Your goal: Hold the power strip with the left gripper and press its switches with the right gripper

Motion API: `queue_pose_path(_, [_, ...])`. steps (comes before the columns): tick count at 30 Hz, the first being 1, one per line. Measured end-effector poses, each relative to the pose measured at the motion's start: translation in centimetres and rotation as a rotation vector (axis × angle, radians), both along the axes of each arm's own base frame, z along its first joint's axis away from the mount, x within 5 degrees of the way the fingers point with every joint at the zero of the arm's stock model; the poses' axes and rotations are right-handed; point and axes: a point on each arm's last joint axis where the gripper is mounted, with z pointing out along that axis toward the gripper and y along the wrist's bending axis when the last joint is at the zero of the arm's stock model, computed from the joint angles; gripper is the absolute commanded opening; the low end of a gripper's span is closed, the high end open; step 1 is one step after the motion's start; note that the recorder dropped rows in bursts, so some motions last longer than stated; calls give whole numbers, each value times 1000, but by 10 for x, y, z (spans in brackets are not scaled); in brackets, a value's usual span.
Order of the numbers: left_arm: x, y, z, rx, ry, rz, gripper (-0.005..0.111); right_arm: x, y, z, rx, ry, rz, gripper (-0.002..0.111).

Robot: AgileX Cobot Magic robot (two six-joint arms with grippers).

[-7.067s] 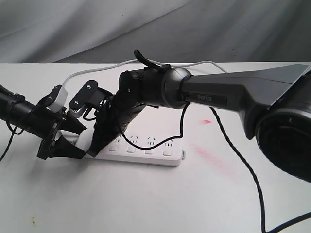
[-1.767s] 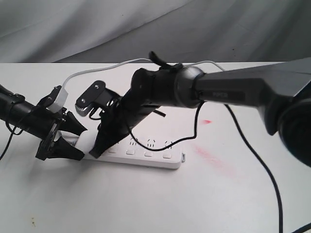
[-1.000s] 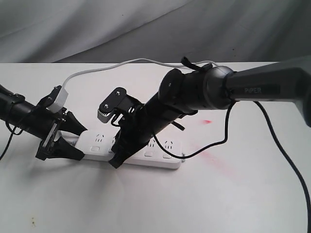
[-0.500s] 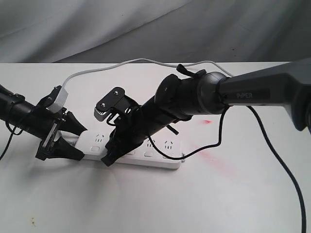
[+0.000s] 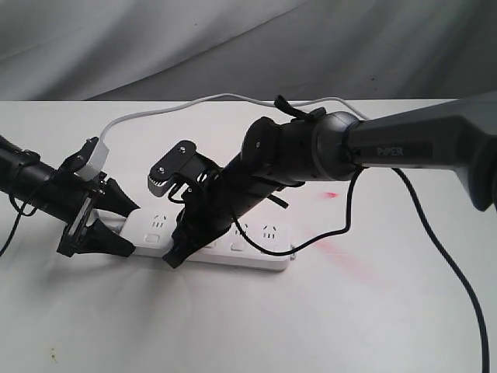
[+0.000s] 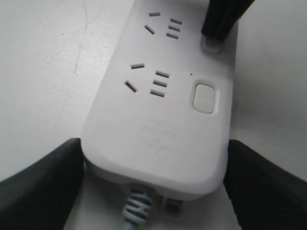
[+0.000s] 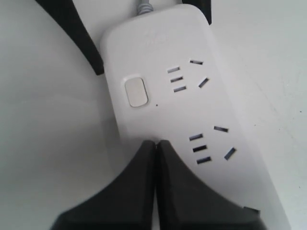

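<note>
Observation from the counter (image 5: 233, 326) side. The power strip (image 5: 260, 247) lies flat on the white surface, socket face up. Its grey-white cord (image 5: 155, 113) leaves the left end and loops away toward the back.

Left gripper (image 5: 130, 228): its jaws are clenched across the cord end of the strip, one pointed black finger (image 6: 41, 184) against each long side. In the left wrist view both fingers touch the rounded corners and the cord's strain relief (image 6: 136, 211) sits between them. The strip runs straight out from between the jaws.

Right gripper (image 5: 175, 256): its jaws are closed flat against each other, with nothing between them (the right wrist view shows only a thin seam). The arm slants down from the right. The joined tips land on the near edge of the strip, in the row of switches (image 5: 266, 250).

Contact point: the end switch (image 6: 204, 98), nearest the cord, is uncovered and untouched. The tips sit on the second switch (image 6: 211, 45), whose lower rim shows just under the black tip in the left wrist view. I cannot tell whether it is depressed.

A loose black cable (image 5: 334, 233) hangs from the right arm and drapes down to the far end of the strip.
</note>
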Motion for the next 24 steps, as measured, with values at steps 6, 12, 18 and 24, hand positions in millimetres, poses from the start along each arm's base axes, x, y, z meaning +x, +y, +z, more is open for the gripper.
queue_pose_path(6, [0,0,0,0,0,0,63,0,3,-8,0,29,-22,0])
queue_pose_path(12, [0,0,0,0,0,0,63,0,9,-9,9,6,-24,0])
queue_pose_path(18, [0,0,0,0,0,0,63,0,9,-8,13,3,-21,0])
queue_pose_path(24, [0,0,0,0,0,0,63,-2,9,19,79,-88,45,0])
